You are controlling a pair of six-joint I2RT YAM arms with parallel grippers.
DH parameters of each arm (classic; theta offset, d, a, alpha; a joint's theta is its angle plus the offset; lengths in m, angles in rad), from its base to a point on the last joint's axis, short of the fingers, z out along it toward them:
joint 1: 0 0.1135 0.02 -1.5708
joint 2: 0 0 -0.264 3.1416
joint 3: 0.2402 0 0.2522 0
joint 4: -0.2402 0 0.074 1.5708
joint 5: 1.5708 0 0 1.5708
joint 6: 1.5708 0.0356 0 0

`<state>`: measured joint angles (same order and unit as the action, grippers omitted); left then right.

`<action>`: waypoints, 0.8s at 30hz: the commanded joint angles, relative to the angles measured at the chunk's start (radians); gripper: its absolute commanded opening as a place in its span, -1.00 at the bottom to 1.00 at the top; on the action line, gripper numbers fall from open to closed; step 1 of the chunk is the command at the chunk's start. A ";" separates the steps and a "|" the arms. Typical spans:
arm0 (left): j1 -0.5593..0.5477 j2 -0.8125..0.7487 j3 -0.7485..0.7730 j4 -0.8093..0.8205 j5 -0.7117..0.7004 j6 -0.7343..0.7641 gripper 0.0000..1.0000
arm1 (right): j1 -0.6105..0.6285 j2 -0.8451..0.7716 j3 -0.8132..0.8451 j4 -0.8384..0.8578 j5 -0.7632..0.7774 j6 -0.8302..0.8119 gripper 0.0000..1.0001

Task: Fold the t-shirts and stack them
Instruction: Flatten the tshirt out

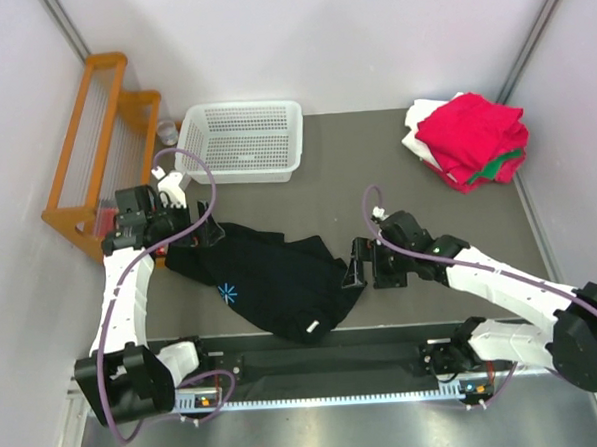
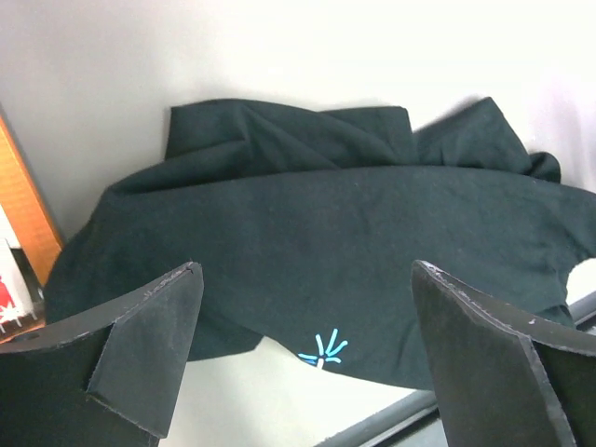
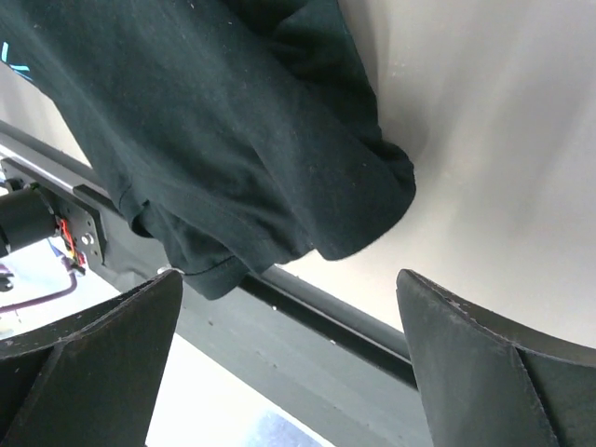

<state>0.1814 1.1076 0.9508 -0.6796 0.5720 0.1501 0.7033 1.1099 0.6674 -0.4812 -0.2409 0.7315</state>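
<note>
The crumpled black t-shirt [image 1: 271, 280] lies between the left pincer [image 1: 205, 231] and the right pincer [image 1: 354, 266], both spread apart and empty, so opposite edges should be gripped and pulled flat first.

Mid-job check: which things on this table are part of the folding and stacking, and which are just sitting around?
Part of the job:
- crumpled black cloth t-shirt with a light-blue starburst mark, between the arms
- pile of folded red, green and white shirts, far right corner

Just lying about:
- white perforated plastic basket, far edge
- orange framed rack, far left
</note>
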 commanded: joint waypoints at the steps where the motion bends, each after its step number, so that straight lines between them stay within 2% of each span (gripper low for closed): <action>1: -0.002 0.008 0.009 0.087 -0.008 -0.014 0.94 | 0.013 0.033 0.012 0.072 -0.018 0.034 0.95; 12: 0.004 0.081 -0.003 0.092 -0.064 0.011 0.94 | 0.009 0.180 0.017 0.174 -0.026 0.034 0.85; 15: 0.016 0.110 -0.009 0.080 -0.066 0.029 0.94 | 0.002 0.199 0.021 0.190 -0.018 0.031 0.71; 16: 0.021 0.119 -0.007 0.072 -0.066 0.035 0.94 | 0.001 0.206 0.023 0.191 -0.017 0.028 0.57; 18: 0.029 0.149 -0.006 0.035 -0.064 0.054 0.93 | 0.001 0.214 0.034 0.194 -0.015 0.023 0.43; 19: 0.029 0.156 -0.003 0.023 -0.066 0.069 0.93 | 0.001 0.220 0.037 0.193 -0.014 0.017 0.26; 21: 0.033 0.187 0.002 -0.006 -0.076 0.081 0.93 | -0.001 0.229 0.043 0.194 -0.012 0.016 0.05; 22: 0.036 0.195 0.006 -0.009 -0.087 0.078 0.93 | -0.001 0.229 0.046 0.197 -0.012 0.013 -0.16; 24: 0.047 0.215 0.016 -0.017 -0.113 0.080 0.93 | 0.001 0.232 0.052 0.199 -0.012 0.011 -0.32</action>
<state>0.2111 1.2938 0.9459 -0.6621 0.4946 0.1978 0.7040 1.3334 0.6697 -0.3260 -0.2588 0.7525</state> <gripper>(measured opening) 0.964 0.405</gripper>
